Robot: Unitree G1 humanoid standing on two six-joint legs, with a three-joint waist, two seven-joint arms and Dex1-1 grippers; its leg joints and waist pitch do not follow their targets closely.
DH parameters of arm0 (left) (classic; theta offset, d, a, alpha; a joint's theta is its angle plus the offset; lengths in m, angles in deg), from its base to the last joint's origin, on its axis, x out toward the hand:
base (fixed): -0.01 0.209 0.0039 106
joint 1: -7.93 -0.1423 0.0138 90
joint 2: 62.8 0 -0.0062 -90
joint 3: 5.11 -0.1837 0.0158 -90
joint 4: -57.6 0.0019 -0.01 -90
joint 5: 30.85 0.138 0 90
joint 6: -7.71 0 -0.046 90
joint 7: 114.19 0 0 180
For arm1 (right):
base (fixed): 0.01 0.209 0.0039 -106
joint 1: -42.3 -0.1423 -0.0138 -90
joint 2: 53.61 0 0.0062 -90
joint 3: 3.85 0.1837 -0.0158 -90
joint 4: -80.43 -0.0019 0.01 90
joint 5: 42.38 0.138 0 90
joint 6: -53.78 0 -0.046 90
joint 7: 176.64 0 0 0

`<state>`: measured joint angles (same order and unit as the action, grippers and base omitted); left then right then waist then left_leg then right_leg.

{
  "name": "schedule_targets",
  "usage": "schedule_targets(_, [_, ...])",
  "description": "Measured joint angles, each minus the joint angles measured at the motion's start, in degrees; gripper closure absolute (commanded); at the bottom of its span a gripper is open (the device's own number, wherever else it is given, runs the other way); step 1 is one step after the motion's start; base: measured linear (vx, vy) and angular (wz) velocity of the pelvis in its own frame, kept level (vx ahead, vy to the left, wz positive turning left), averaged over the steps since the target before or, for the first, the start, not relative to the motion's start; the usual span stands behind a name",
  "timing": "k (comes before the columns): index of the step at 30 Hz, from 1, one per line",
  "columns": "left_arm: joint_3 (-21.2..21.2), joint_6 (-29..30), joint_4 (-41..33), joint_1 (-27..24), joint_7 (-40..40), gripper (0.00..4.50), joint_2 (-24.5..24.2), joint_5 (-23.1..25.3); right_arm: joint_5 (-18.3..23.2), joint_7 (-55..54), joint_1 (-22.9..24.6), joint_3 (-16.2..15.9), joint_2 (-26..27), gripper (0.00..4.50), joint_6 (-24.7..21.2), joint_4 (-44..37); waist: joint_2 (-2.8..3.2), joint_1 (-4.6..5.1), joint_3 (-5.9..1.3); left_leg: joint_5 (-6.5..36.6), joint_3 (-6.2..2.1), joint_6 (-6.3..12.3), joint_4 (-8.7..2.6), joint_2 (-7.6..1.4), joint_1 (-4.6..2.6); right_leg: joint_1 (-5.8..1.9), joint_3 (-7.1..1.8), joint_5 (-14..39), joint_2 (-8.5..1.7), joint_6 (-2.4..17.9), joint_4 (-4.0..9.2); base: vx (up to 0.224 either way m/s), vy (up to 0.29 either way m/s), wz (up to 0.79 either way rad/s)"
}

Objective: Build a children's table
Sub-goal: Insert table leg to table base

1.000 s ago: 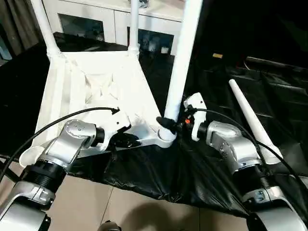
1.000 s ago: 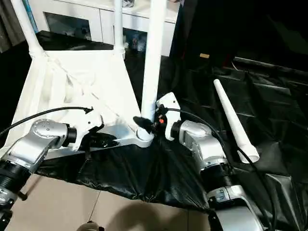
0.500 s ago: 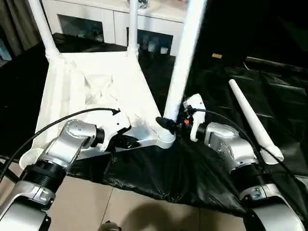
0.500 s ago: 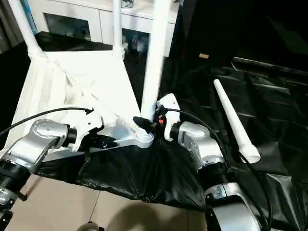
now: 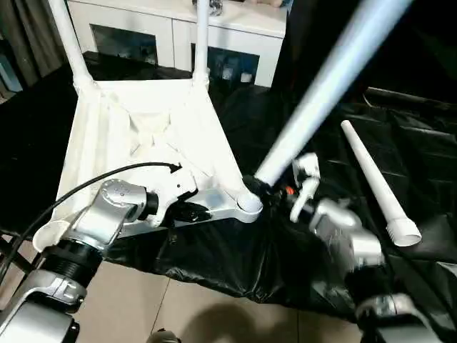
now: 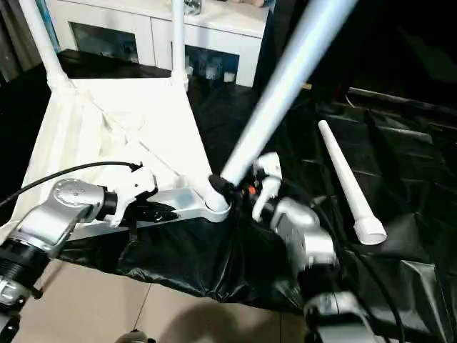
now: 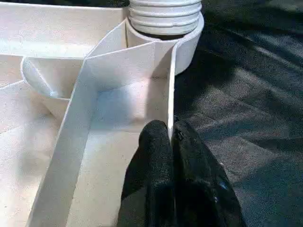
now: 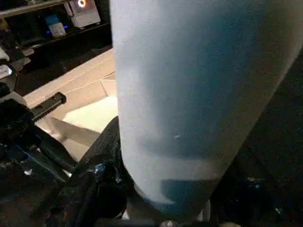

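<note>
The children's table top (image 5: 136, 143) lies ribs-up on the black sheet (image 5: 235, 257), two legs upright in its far corner sockets. The left gripper (image 7: 170, 142) pinches its near edge rib, while the right gripper (image 5: 260, 191) clasps a tilted leg (image 5: 321, 89) at the near corner socket (image 5: 248, 204), not seated. A spare leg (image 5: 375, 182) lies well apart.

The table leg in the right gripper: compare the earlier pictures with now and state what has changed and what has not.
The table leg held by the right gripper has tipped from nearly upright to leaning steeply to the right, its foot still at the near corner socket. Unchanged: the left gripper stays pinched on the tabletop's rib, two far legs stand, the loose leg lies on the black sheet.
</note>
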<state>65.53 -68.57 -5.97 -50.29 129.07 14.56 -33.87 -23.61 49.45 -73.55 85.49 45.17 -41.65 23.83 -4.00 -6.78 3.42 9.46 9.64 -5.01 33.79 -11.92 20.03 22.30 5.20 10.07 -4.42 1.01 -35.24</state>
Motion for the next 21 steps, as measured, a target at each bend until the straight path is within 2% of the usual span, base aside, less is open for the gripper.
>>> schedule_targets(3, [0.00,-0.34,0.75,0.17,-0.03,4.50,0.25,0.02,-1.82,-1.36,1.74,-1.29,0.05,2.62,2.32,-2.49,0.06,0.01,-0.07,0.00,-0.01,0.00,-0.03,0.01,-0.09,-0.14,0.00,0.03,0.00,-0.05,0.11,0.000,0.000,0.00])
schedule_targets(8, [0.07,-0.45,1.00,0.21,-0.11,4.50,0.25,0.23,-4.30,-2.57,2.09,-3.27,-0.35,2.62,2.58,-4.21,0.03,0.22,-0.10,0.00,-0.02,0.00,-0.02,0.01,-0.10,-0.15,0.00,0.03,0.00,-0.06,0.11,0.000,0.000,0.00])
schedule_targets(15, [0.17,-1.77,2.23,0.37,0.41,4.50,0.02,0.80,-9.94,-1.42,-1.89,-8.39,-2.58,2.62,1.75,-2.99,0.01,0.61,-0.40,0.00,-0.03,0.00,-0.03,0.01,-0.14,-0.15,0.01,0.03,0.00,-0.06,0.13,0.000,0.000,0.00])
schedule_targets(21, [0.15,-3.34,3.06,0.47,2.14,4.50,-0.46,1.64,-10.47,0.87,-4.36,-8.98,-2.56,2.62,1.63,0.34,-0.40,1.08,-0.91,0.01,-0.05,0.00,-0.10,0.01,-0.17,-0.15,0.04,0.04,0.00,-0.06,0.19,0.000,0.000,0.00])
